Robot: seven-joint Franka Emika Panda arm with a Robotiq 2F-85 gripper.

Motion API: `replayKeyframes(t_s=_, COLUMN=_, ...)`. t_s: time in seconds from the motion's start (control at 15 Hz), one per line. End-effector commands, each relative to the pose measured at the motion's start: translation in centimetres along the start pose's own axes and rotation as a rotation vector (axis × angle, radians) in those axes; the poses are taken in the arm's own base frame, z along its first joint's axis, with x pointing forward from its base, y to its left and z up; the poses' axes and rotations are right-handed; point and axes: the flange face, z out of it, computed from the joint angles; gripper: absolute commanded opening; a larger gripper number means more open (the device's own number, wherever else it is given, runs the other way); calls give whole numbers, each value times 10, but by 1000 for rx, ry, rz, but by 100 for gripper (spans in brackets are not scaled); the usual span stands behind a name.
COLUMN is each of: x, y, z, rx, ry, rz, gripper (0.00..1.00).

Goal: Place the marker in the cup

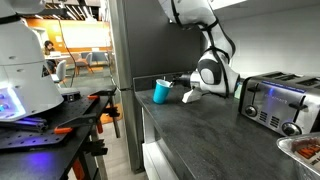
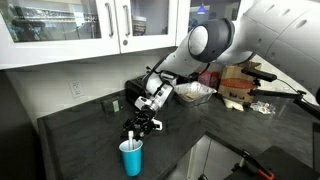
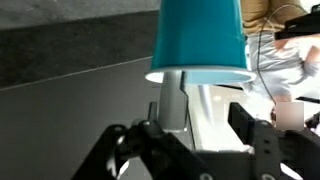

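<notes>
The cyan-blue cup (image 1: 162, 92) stands upright on the dark countertop near its edge, seen in both exterior views (image 2: 131, 160). The wrist view is upside down, so the cup (image 3: 198, 40) hangs from the top. The marker (image 3: 172, 100) sticks out of the cup's rim as a pale grey stick. It shows as a small white end above the rim in an exterior view (image 2: 135, 143). My gripper (image 3: 198, 112) is open, fingers spread on either side of the marker's upper end, just above the cup (image 2: 140, 127) (image 1: 188, 96).
A chrome toaster (image 1: 275, 100) stands on the countertop beyond the arm. A metal tray (image 1: 305, 150) lies at the counter's near corner. White wall cabinets (image 2: 90, 25) hang above. Boxes and clutter (image 2: 235, 85) fill the counter's far end. The counter edge (image 2: 175, 160) runs close to the cup.
</notes>
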Motion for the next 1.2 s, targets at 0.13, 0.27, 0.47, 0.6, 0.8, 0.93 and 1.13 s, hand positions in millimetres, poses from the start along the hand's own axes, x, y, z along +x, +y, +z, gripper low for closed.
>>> replayKeyframes(t_s=0.13, x=27, y=-6, z=2, rx=64, ry=-17, rz=-37, gripper=100)
replayKeyframes(t_s=0.27, x=45, y=-10, z=7, rx=119, ry=-29, rz=-65, gripper=100)
replayKeyframes(t_s=0.47, x=70, y=-13, z=16, rx=164, ry=-30, rz=-82, gripper=100)
replayKeyframes(t_s=0.6, x=85, y=-15, z=19, rx=145, ry=-50, rz=-69, gripper=100)
replayKeyframes(t_s=0.8, x=102, y=-22, z=17, rx=97, ry=-149, rz=-58, gripper=100)
replayKeyframes(t_s=0.93, x=110, y=-25, z=15, rx=59, ry=-209, rz=-56, gripper=100)
replayKeyframes(t_s=1.13, x=118, y=-33, z=15, rx=14, ry=-254, rz=-59, gripper=100)
